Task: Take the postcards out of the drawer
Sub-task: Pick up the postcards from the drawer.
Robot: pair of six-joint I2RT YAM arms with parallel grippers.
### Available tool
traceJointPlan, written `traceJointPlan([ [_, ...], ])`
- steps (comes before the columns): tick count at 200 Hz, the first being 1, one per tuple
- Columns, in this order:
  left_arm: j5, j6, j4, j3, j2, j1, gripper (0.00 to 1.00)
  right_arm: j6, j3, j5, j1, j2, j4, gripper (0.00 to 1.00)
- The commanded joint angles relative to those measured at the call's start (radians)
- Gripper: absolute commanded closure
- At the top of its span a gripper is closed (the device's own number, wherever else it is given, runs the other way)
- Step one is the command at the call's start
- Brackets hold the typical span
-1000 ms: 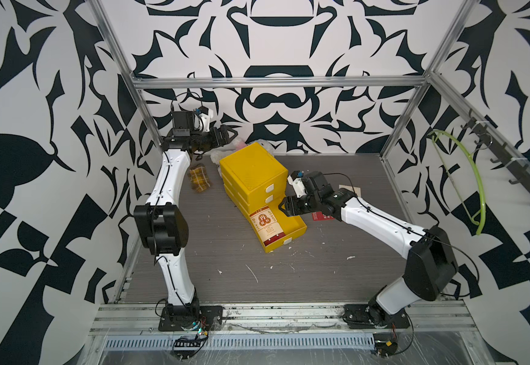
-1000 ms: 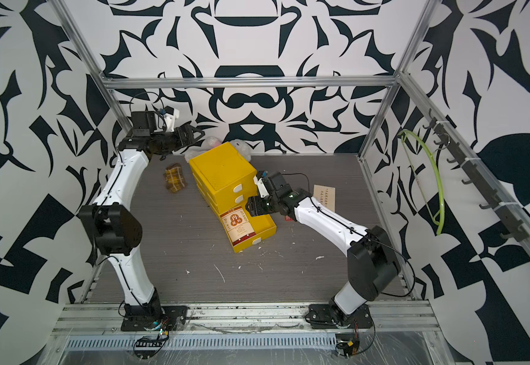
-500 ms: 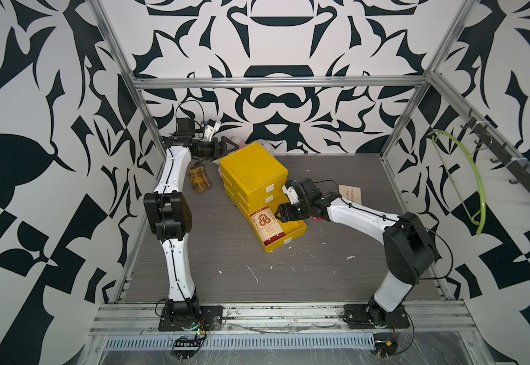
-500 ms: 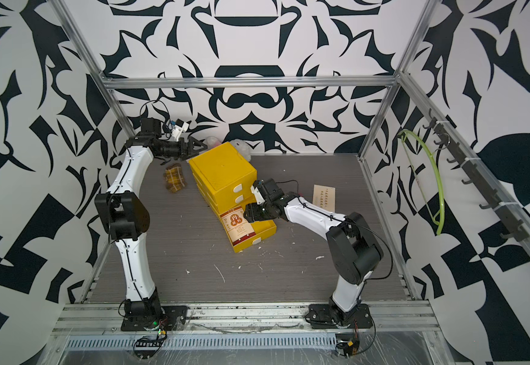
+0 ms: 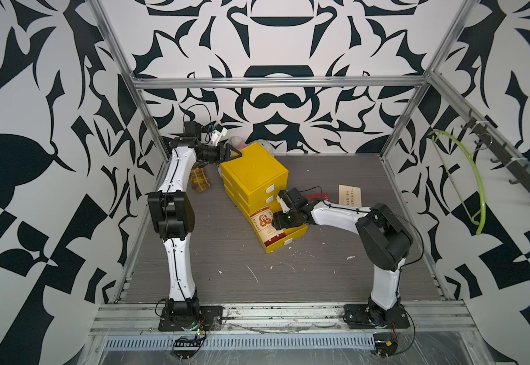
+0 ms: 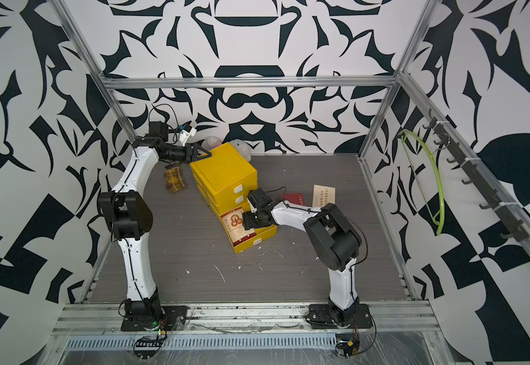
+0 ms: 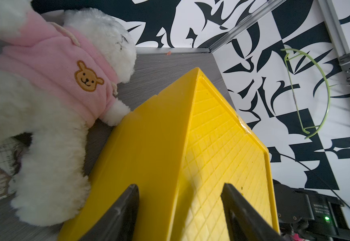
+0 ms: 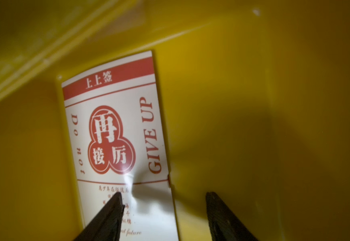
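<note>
Yellow plastic three-drawer cabinet point(image 5: 254, 172) on grey table point(image 5: 213, 252), bottom drawer point(image 5: 284, 243) pulled out. Cream postcard w/ red round emblem point(image 8: 115, 133) lies inside it. Right gripper point(image 8: 163, 195) is in the drawer, fingers apart: one fingertip point(image 8: 112, 206) on the card, other over bare drawer floor. Left gripper point(image 7: 180, 185) sits astride cabinet's rear top corner, fingers spread — can't tell if they clamp it. Red card point(image 5: 317, 196) & second cream card point(image 5: 349, 194) lie on table by right arm — outside drawer.
</note>
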Motion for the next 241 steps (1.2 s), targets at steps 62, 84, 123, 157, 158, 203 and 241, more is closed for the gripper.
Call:
traceJointPlan([
  [62,-0.019,0.039,-0.073,-0.056,0.037,-0.021,0.39,0.092,0.076,-0.205,0.006,0.110,0.151,0.35],
  [84,-0.024,0.039,-0.072,-0.056,0.038,-0.023,0.39,0.136,0.065,-0.327,0.006,0.137,0.240,0.35],
  [123,-0.024,0.037,-0.073,-0.058,0.036,-0.024,0.39,0.254,0.026,-0.495,0.004,0.175,0.439,0.37],
  [157,-0.023,0.037,-0.072,-0.059,0.034,-0.028,0.39,0.369,-0.018,-0.564,-0.006,0.196,0.615,0.40],
  [158,-0.023,0.037,-0.073,-0.059,0.034,-0.028,0.39,0.373,-0.019,-0.565,-0.006,0.197,0.619,0.40],
  [203,-0.025,0.038,-0.075,-0.056,0.032,-0.028,0.39,0.385,-0.029,-0.553,-0.010,0.178,0.639,0.53],
  [241,-0.029,0.038,-0.075,-0.053,0.034,-0.028,0.39,0.329,-0.045,-0.495,-0.017,0.126,0.541,0.76],
])
